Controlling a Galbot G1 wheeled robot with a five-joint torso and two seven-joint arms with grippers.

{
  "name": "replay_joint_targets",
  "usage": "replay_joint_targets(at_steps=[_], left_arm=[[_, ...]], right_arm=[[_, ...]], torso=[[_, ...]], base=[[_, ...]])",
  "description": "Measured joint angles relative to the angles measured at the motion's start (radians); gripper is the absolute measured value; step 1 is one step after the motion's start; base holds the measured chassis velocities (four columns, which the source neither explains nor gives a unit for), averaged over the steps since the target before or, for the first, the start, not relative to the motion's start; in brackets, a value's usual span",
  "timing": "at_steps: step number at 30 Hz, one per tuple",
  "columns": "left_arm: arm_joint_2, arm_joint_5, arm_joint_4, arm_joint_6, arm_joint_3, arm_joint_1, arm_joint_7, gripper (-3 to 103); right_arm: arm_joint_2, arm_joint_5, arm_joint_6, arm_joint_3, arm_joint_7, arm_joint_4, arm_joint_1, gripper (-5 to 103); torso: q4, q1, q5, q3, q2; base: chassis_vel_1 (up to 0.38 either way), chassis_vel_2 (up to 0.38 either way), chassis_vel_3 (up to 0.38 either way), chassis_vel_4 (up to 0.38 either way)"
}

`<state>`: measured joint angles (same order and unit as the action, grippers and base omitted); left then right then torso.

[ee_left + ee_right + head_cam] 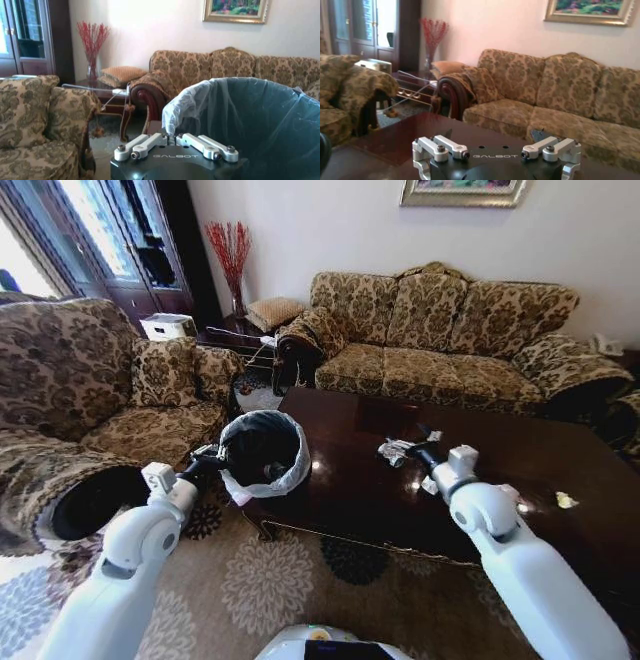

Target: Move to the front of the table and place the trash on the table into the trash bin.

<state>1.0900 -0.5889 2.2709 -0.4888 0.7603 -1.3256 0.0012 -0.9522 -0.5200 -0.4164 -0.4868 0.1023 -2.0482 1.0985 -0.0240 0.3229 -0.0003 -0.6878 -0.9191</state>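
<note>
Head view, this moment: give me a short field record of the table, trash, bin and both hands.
table: dark glossy table, in front of the robot
trash on table: crumpled wrapper near the right hand; small pale scrap further right
trash bin: black bin with whitish liner, at the table's left end
left hand: left hand at the bin's rim, fingers shut
right hand: right hand over the table by the wrapper, fingers open

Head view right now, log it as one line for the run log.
left gripper: at trash bin rim | right gripper: open, over table, near crumpled wrapper | small scrap: on table
</note>
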Motion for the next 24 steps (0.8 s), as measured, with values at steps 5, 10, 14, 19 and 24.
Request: replay_joint_targets(at_steps=[5,10,14,19,24], left_arm=[[0.005,0.004,0.014,0.004,0.002,-0.007,0.001,3],[0.018,0.013,0.019,0.005,-0.001,-0.014,0.006,3],[0.02,0.016,0.023,0.006,-0.001,-0.019,0.007,3],[0.018,0.019,0.03,0.007,0.002,-0.025,0.009,3],[0.029,0.024,0.032,0.007,0.004,-0.023,0.01,3]], right_arm=[[-0.019,0.014,0.017,-0.033,-0.016,0.015,0.03,100],[-0.058,0.081,0.102,0.037,-0.037,0.097,0.001,100],[-0.081,0.111,0.151,0.121,-0.046,0.171,-0.037,100],[-0.151,0.137,0.183,0.267,-0.056,0.34,-0.145,100],[-0.245,0.189,0.23,0.349,-0.057,0.565,-0.294,100]], torso=[[0.0006,0.0,0.0,0.0,0.0],[0.0016,0.0,0.0007,0.0,0.0],[0.0012,0.0,0.0013,0.0,0.0],[0.0004,0.0,0.0001,0.0,0.0],[-0.001,0.0,-0.0002,0.0,0.0]], base=[[-0.222,-0.191,0.222,0.184],[-0.251,-0.26,0.229,0.217],[-0.168,-0.146,0.11,0.115],[-0.01,-0.019,0.016,0.006],[0.067,0.076,-0.015,-0.03]])
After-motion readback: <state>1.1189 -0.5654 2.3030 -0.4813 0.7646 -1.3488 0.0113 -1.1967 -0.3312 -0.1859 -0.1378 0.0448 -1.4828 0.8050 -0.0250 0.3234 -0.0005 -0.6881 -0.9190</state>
